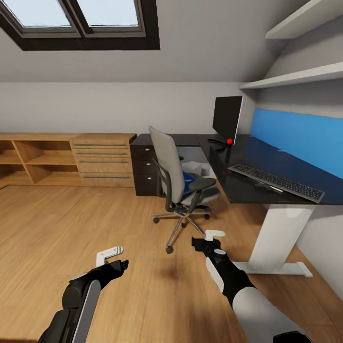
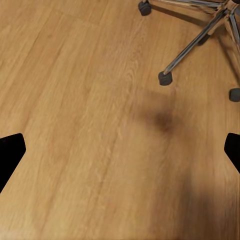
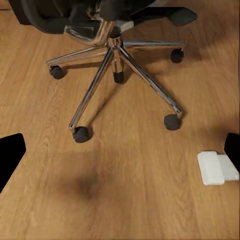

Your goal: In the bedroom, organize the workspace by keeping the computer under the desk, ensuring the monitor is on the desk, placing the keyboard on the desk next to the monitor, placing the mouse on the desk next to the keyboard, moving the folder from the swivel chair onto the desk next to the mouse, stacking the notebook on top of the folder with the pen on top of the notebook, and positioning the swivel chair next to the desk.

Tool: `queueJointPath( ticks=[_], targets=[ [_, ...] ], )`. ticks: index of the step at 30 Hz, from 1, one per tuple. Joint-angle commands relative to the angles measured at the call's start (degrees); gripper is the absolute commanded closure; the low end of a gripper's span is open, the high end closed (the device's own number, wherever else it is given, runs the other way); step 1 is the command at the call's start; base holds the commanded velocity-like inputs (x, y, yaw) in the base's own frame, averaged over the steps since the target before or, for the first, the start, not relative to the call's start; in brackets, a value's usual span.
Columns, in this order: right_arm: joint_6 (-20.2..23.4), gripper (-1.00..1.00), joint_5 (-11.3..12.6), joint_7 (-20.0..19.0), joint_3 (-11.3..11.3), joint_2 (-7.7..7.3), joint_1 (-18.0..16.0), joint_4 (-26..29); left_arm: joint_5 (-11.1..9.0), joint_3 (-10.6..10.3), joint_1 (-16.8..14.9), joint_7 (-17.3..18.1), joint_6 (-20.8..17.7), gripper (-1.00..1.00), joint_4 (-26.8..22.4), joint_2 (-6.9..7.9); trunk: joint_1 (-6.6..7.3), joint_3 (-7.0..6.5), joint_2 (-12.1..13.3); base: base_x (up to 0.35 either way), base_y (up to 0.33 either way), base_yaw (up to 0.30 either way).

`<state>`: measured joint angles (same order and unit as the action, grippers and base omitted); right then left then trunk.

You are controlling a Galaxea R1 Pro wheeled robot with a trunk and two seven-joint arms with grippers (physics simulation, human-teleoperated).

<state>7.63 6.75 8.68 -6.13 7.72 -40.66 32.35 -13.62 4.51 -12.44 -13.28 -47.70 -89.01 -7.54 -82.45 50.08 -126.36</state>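
The swivel chair point(image 1: 178, 181) stands on the wood floor point(image 1: 71, 228) just beside the dark desk point(image 1: 267, 162), its grey back turned to the robot; on its seat lies sth blue point(image 1: 189, 179), prob. the folder, half hidden by the backrest and armrest. On the desk the monitor point(image 1: 227, 118) is upright near the back corner, and the keyboard point(image 1: 276, 182) lies along the front edge w/ a small dark mouse point(image 1: 262, 186) touching its near side. Under the desk, behind the chair, a pale box shape point(image 1: 196, 167) shows, too hidden to tell what it is. The wooden shelf unit point(image 1: 33, 159) by the wall has open compartments, nothing visible in them; the drawer chest point(image 1: 102, 159) next to it is closed. Left gripper point(image 1: 114, 257) and right gripper point(image 1: 209, 239) hang low over the floor, both w/ fingers spread apart, holding nothing. The right wrist view looks at the chair's chrome base point(image 3: 117, 70) and casters.
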Motion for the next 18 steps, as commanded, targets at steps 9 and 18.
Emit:
queueJointPath(
  ticks=[9, 18],
  targets=[
    [7.95, -1.00, 0.63, 1.77, -0.37, -0.07, 6.20, 15.66, -0.66, 1.22, -0.03, -0.29, -0.46, -1.00, -1.95, 0.06, -1.98, 1.68, -3.65, 0.000, 0.000, 0.000],
    [7.96, -1.00, 0.71, 1.78, -0.35, -0.07, 6.29, 15.81, -0.67, 1.91, -0.04, -0.32, -0.63, -1.00, -1.83, 0.07, -3.95, 3.30, -7.26, 0.000, 0.000, 0.000]
  ],
)
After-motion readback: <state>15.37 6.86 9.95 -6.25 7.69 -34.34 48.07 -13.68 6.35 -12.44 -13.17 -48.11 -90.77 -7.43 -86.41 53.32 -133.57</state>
